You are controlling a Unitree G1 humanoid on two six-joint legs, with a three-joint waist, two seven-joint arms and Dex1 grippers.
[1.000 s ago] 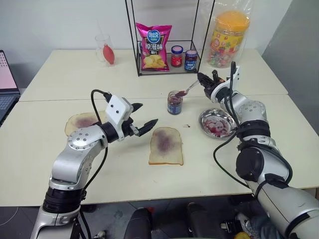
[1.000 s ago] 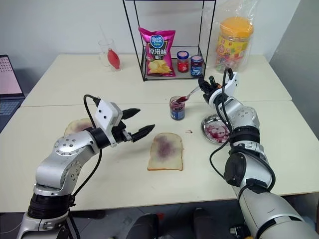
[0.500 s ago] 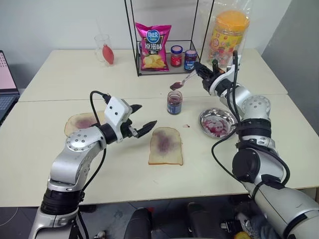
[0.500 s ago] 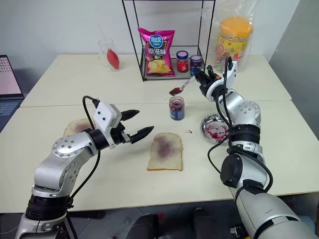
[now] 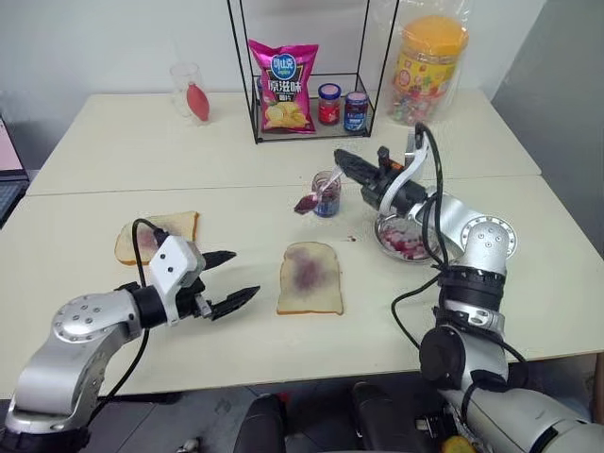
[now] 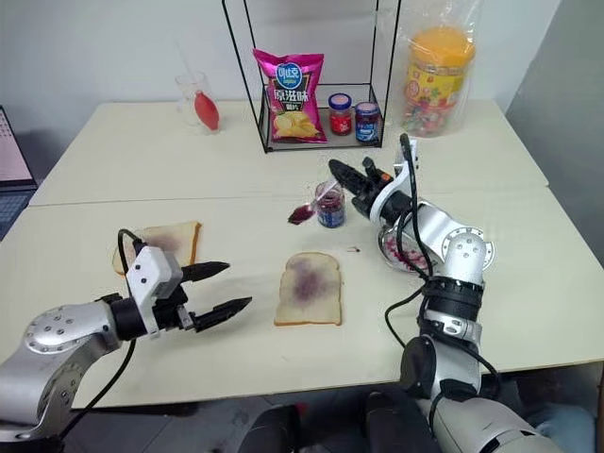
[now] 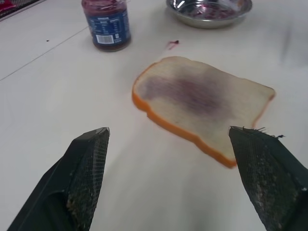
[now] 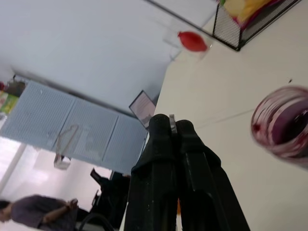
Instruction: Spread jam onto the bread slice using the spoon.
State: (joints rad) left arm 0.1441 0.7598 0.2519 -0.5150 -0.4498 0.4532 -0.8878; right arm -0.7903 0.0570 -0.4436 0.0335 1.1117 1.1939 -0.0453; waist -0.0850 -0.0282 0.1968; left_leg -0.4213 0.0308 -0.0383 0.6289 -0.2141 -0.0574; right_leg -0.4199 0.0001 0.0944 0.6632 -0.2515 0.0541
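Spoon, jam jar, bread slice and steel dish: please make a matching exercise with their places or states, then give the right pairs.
Things:
1. spoon
2. jam jar
3. bread slice
4. steel dish

Places or states:
A. lying flat, purple patch in its middle
B. held in the right gripper, jam on its bowl
C. round, smeared with jam, under the right arm
D. standing lidless behind the slice

Pairs: 1-B, 2-D, 3-A, 4-C

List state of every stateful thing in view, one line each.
jam jar: lidless, upright, part full
spoon: loaded with jam, held above the table
right pincer: shut on spoon
left pincer: open, empty
bread slice: flat, jam patch in middle
second slice: flat, faint smear
steel dish: jam-smeared
shelf jars: lidded
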